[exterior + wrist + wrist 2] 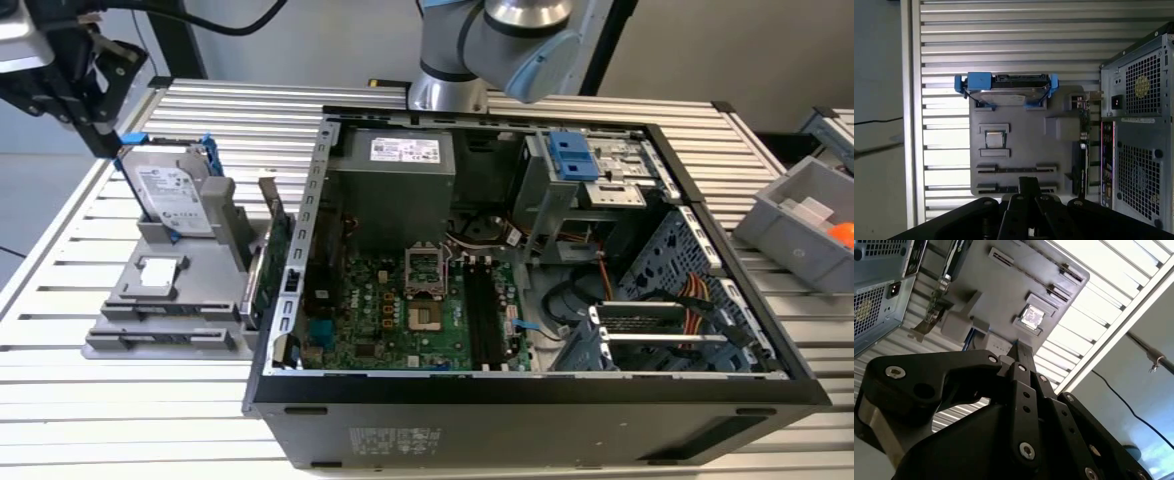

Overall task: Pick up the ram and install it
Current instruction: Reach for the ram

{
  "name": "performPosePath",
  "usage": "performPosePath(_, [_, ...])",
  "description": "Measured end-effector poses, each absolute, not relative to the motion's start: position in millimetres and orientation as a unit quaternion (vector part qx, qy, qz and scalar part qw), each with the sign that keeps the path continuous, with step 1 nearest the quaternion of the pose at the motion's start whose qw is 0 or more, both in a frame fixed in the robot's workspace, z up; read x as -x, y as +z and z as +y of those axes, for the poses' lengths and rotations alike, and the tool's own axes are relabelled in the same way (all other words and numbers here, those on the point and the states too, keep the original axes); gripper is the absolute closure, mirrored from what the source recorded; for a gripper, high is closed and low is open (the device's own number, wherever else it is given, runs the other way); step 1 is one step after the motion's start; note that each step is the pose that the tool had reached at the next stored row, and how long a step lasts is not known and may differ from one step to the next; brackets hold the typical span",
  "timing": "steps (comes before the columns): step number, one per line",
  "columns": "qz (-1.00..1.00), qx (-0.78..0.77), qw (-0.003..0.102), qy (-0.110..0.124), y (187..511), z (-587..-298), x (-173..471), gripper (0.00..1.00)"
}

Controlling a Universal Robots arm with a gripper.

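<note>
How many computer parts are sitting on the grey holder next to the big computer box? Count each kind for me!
Hard drive in a blue frame: 1
Green card: 1
Small square chip: 1
RAM sticks: 2
Total: 5

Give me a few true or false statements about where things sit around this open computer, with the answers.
1. The computer case lies open, its motherboard showing. True.
2. The hard drive sits inside the case. False: it stands in the grey fixture beside the case.
3. The gripper is outside the case, above the fixture. True.
4. The grey bin at the exterior view's right holds nothing. False: an orange thing lies in it.
</note>
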State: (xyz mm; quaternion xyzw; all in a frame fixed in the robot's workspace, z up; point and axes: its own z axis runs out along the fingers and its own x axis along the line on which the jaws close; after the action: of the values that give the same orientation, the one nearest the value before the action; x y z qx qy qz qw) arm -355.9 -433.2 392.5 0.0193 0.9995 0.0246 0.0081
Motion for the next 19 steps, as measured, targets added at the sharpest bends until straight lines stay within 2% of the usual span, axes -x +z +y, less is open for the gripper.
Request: performPosePath(19, [0.999,-0.019,0.008,0.025,392,-464,356,1.00])
